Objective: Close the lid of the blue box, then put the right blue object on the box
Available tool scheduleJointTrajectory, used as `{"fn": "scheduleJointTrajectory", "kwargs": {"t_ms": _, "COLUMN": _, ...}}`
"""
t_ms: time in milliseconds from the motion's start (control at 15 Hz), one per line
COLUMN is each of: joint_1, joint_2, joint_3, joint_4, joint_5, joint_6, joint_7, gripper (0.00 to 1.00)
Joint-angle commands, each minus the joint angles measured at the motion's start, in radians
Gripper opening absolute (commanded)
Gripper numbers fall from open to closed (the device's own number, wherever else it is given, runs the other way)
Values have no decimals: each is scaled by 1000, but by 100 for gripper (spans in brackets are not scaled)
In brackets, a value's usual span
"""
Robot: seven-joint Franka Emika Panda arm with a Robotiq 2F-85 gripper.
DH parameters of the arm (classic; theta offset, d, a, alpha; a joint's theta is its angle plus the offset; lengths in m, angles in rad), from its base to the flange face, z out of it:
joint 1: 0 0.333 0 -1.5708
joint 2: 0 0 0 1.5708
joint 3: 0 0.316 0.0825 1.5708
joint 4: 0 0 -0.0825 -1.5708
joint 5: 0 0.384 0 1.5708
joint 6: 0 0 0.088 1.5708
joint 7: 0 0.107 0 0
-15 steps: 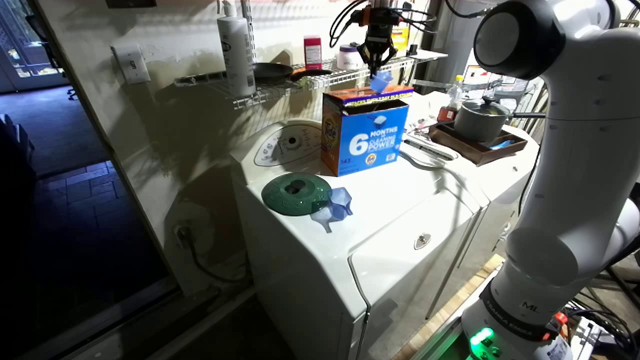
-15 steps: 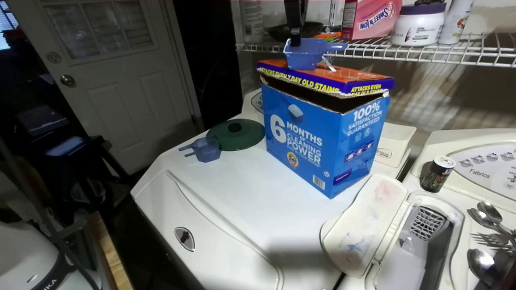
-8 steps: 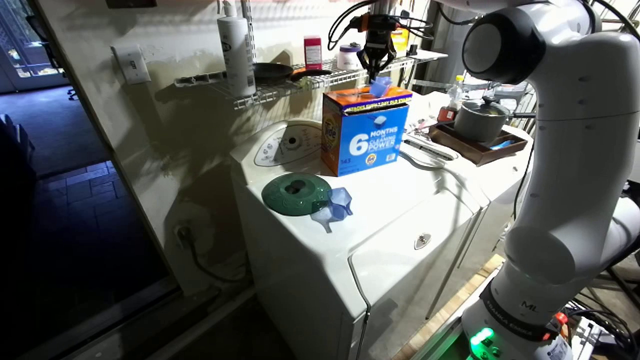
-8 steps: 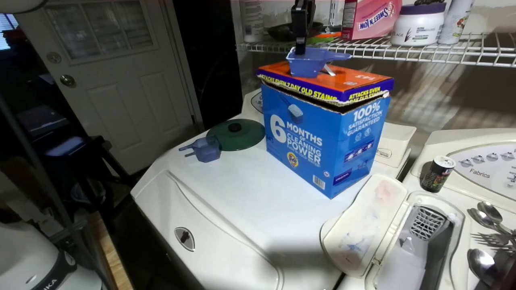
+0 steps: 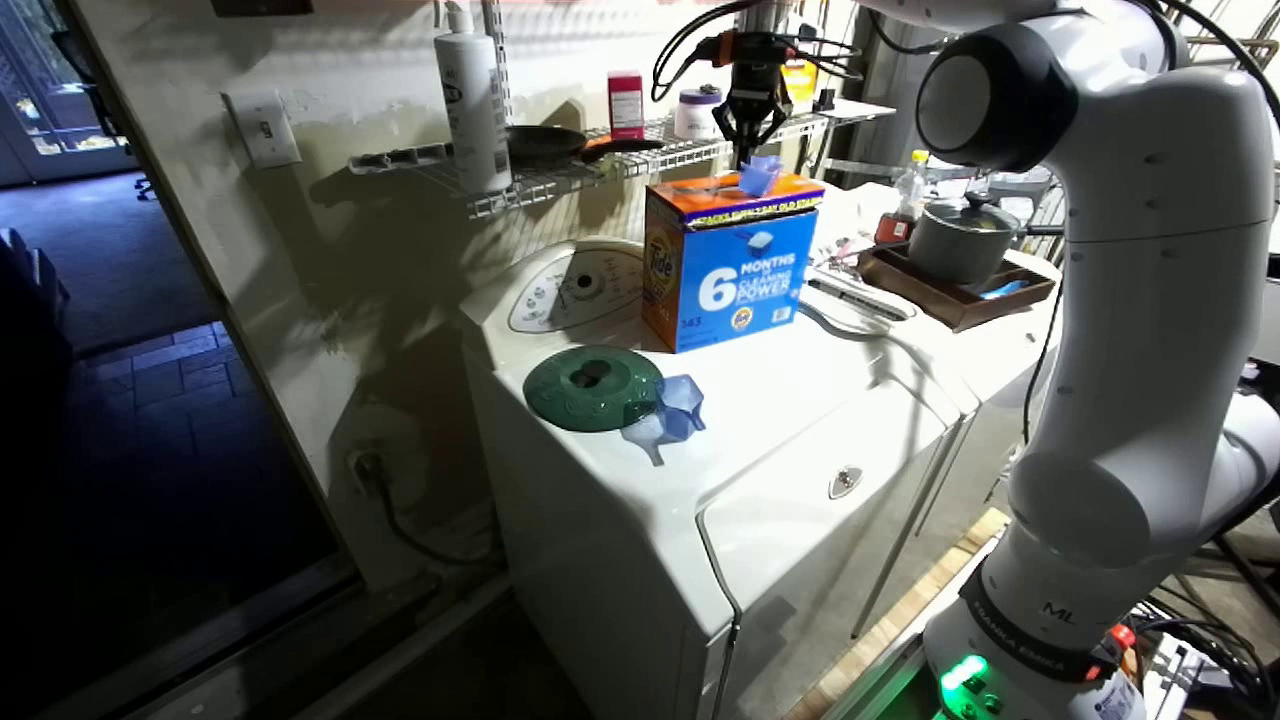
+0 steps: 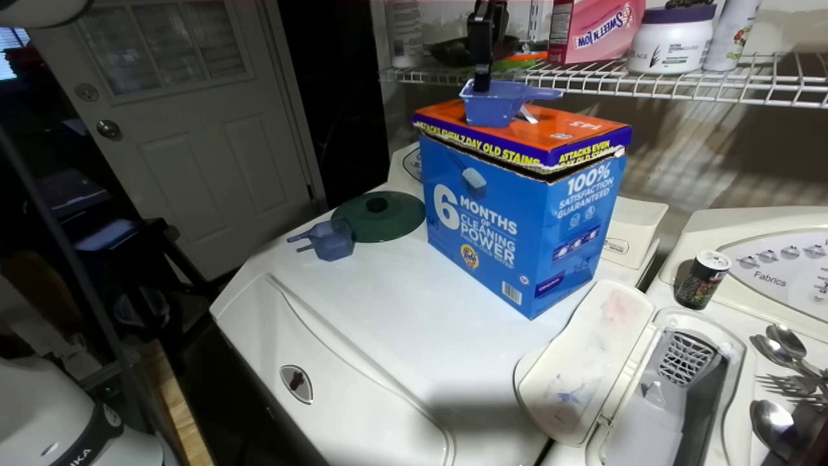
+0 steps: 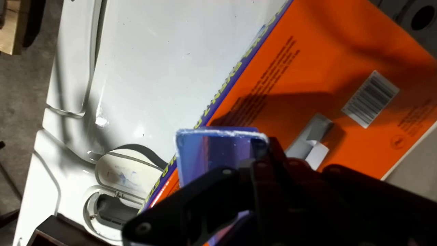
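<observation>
The blue box (image 6: pixel 482 213) stands on the white washer top and shows in both exterior views (image 5: pixel 745 285). Its orange-topped lid (image 6: pixel 569 133) lies nearly flat, with a narrow dark gap along the front edge. My gripper (image 5: pixel 743 160) is shut on the wall of a blue scoop (image 6: pixel 491 109), upright over the lid's front part. The scoop's base appears to touch the lid. In the wrist view the gripper (image 7: pixel 266 143) pinches the scoop's rim side, and the scoop (image 7: pixel 191 150) overhangs the lid (image 7: pixel 317 68). Another blue scoop (image 6: pixel 333 241) lies on the washer.
A green round lid (image 5: pixel 592 388) lies beside the loose scoop. A wire shelf (image 6: pixel 647 81) with a pink box and a white jar runs behind the carton. An open white container (image 6: pixel 686 382) and cutlery (image 6: pixel 773 421) are nearby. A pot (image 5: pixel 962 240) stands in a brown tray.
My gripper and the held scoop have moved down over the last second. The lid has gone down with them and the front gap has narrowed. The loose scoop and box have not moved.
</observation>
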Motion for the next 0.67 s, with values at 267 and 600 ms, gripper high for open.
{"fn": "scheduleJointTrajectory", "kwargs": {"t_ms": 267, "joint_1": -8, "joint_2": 27, "joint_3": 1, "joint_4": 39, "joint_5": 17, "joint_6": -53, "joint_7": 22, "gripper": 42}}
{"fn": "scheduleJointTrajectory", "kwargs": {"t_ms": 600, "joint_1": 2, "joint_2": 25, "joint_3": 2, "joint_4": 34, "joint_5": 6, "joint_6": -64, "joint_7": 25, "gripper": 77}}
